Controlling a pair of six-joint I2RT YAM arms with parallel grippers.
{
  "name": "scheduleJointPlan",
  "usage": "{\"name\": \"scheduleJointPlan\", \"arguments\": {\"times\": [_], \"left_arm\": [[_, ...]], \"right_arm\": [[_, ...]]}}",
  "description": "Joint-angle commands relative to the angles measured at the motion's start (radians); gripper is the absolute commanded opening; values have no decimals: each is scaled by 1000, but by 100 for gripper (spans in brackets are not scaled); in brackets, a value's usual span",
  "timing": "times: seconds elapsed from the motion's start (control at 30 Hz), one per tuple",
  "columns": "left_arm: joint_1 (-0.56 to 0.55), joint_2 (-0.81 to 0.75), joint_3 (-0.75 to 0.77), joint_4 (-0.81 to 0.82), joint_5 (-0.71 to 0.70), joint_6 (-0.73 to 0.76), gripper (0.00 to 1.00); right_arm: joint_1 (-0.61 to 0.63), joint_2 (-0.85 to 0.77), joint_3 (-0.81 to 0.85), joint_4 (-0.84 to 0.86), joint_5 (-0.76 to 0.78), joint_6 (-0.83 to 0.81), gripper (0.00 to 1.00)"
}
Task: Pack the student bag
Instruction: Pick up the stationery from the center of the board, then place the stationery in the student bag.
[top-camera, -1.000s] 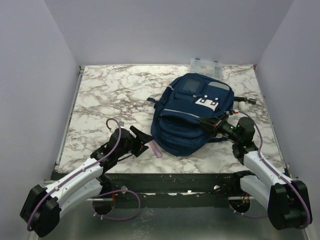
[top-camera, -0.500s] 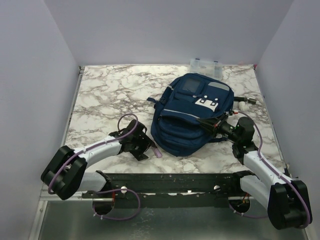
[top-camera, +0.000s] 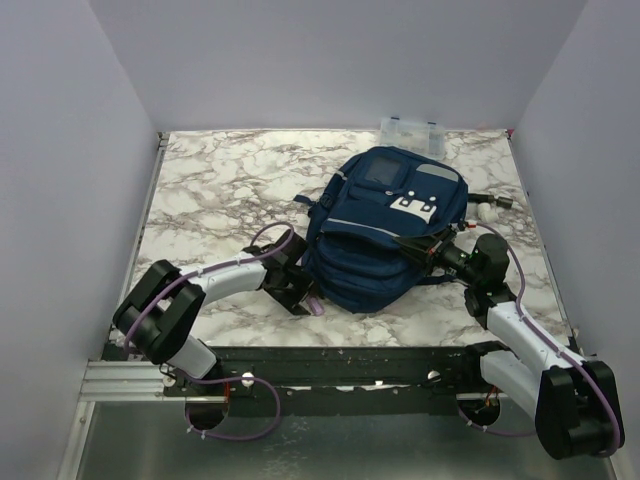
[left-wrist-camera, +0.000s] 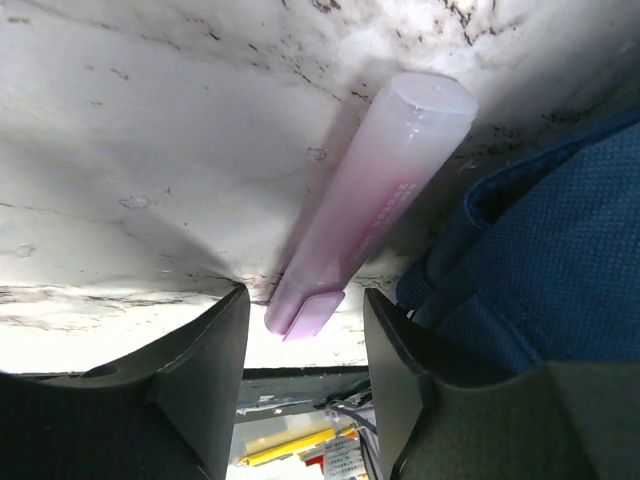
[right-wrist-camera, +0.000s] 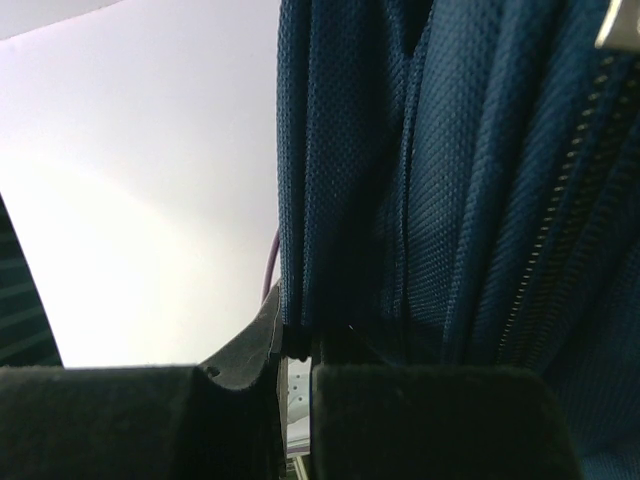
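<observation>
A pale pink capped marker (left-wrist-camera: 370, 200) lies flat nearest the front edge of the marble table (top-camera: 200, 190), just beside the near-left corner of the student bag (top-camera: 385, 225). The bag lies flat in the right half of the table, front pockets upward, its fabric crowding the marker's right side. Beyond it on the right sits a small white object (top-camera: 484, 212), too small to identify. A clear plastic box (top-camera: 410, 129) stands at the far edge.

The left arm (top-camera: 225, 278) reaches low across the table. The left jaws are open, one on either side of the marker's near end, with gaps showing. The right arm (top-camera: 520, 325) stretches forward, and the right jaws are closed on a fold of the bag's fabric at its right side.
</observation>
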Motion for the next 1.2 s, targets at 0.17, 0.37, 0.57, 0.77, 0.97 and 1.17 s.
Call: {"name": "scheduleJointPlan", "arguments": {"times": [0.17, 0.37, 0.57, 0.77, 0.97, 1.17], "left_arm": [[26, 61, -35, -66, -139, -18, 33], [44, -19, -57, -52, -124, 40, 20], [53, -244, -85, -73, -141, 83, 18], [29, -453, -25, -41, -91, 201, 22], [3, -467, 6, 145, 97, 160, 22], [-40, -350, 96, 292, 175, 46, 24]], "right_arm": [[-8, -15, 22, 77, 0, 7, 0], [-7, -28, 24, 61, 6, 3, 0], [-8, -26, 32, 62, 9, -1, 1], [-7, -18, 36, 61, 8, 1, 0], [-7, 2, 60, 94, 4, 14, 1], [-7, -9, 52, 88, 5, 18, 0]]}}
